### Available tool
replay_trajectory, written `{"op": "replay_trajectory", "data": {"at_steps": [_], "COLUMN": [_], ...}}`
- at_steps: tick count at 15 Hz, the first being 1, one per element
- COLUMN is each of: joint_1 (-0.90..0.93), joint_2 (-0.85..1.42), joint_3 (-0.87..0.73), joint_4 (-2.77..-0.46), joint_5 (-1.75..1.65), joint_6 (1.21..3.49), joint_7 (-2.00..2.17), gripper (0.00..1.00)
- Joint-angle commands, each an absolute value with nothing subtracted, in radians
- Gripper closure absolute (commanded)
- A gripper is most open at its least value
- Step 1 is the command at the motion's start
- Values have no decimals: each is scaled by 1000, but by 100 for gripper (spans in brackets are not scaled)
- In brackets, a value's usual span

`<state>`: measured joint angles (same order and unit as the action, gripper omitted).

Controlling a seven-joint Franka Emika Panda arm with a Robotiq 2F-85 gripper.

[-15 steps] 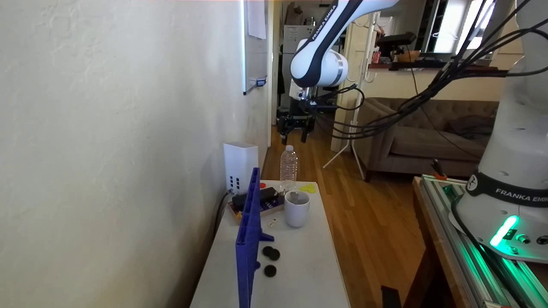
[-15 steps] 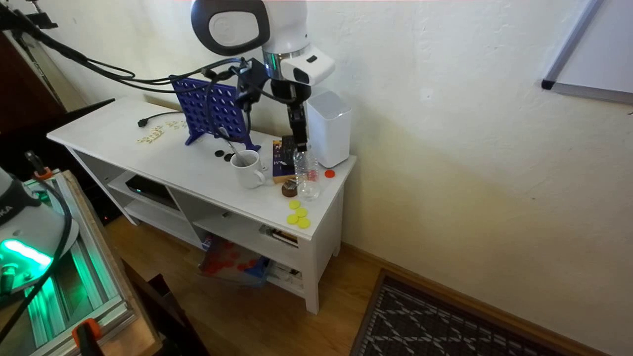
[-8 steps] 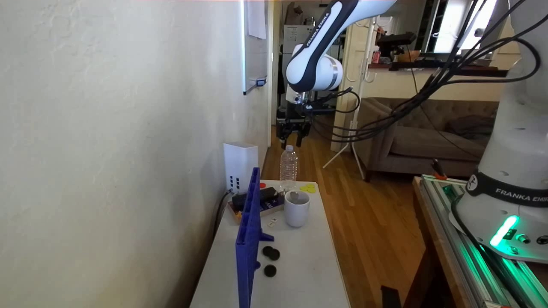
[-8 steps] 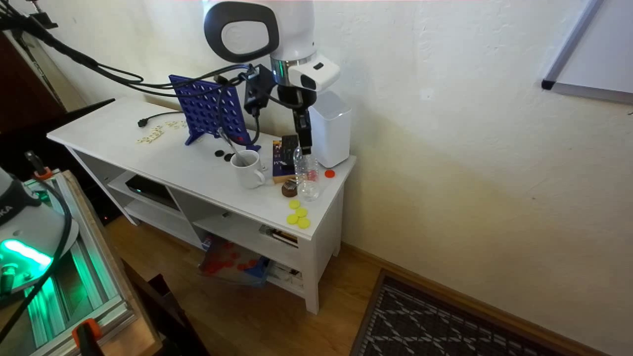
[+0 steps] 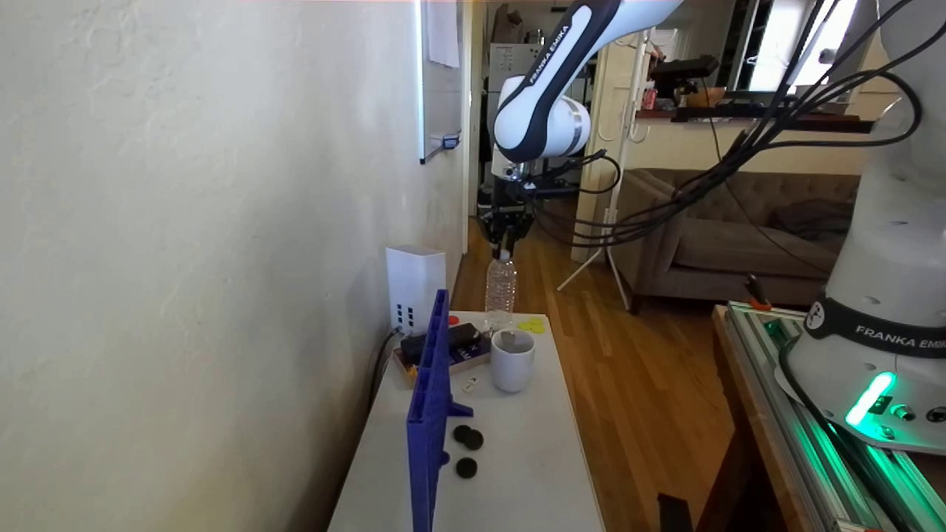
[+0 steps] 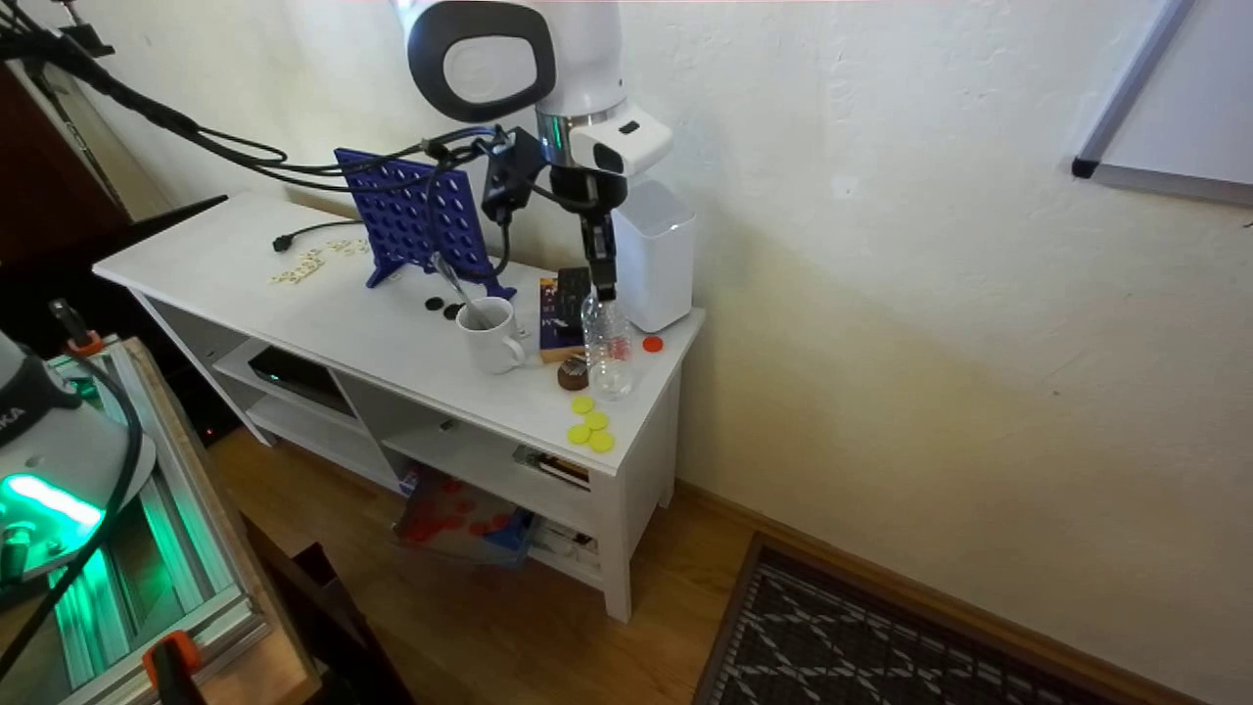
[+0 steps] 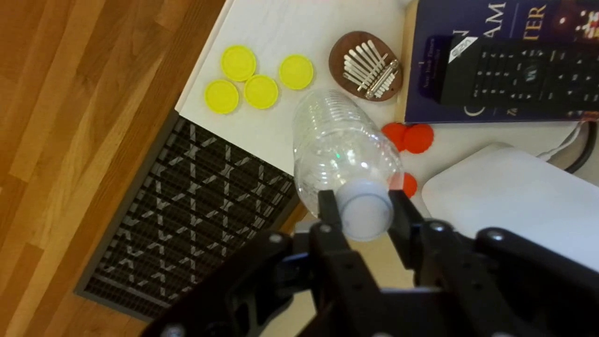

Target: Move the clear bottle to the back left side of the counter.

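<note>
Dragging low could scatter the yellow discs (image 7: 260, 91) left of the claw (image 7: 362, 202) in the wrist view. Clamped on the cap (image 7: 367, 219) alone, it could let the clear bottle (image 7: 346, 154), below on the tabletop (image 7: 262, 132), pivot into the white box (image 7: 510, 196) to the claw's right.

The clear bottle (image 7: 344, 150) is glossy, ribbed plastic, its cap (image 7: 365, 213) smooth. The thumb piano (image 7: 366, 66) pairs wood with shiny metal tines (image 7: 359, 64). The floorboards (image 5: 628, 369) are glossy wood, the wall (image 6: 881, 294) rough, the mug (image 6: 485, 343), shown small, perhaps ceramic.
</note>
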<state>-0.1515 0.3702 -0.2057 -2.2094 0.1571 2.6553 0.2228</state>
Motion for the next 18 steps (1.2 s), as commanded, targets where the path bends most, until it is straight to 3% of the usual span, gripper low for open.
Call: {"op": "replay_trajectory", "data": {"at_steps": [1, 13, 18], "joint_1": [-109, -116, -57], "joint_2": [280, -92, -120], "joint_3": [-256, -159, -76], "joint_4": [-2252, -2266, -2263], "joint_5": [77, 150, 116], "joint_6": [2597, 2334, 2412], "joint_7": [316, 62, 51], "gripper": [92, 92, 92]}}
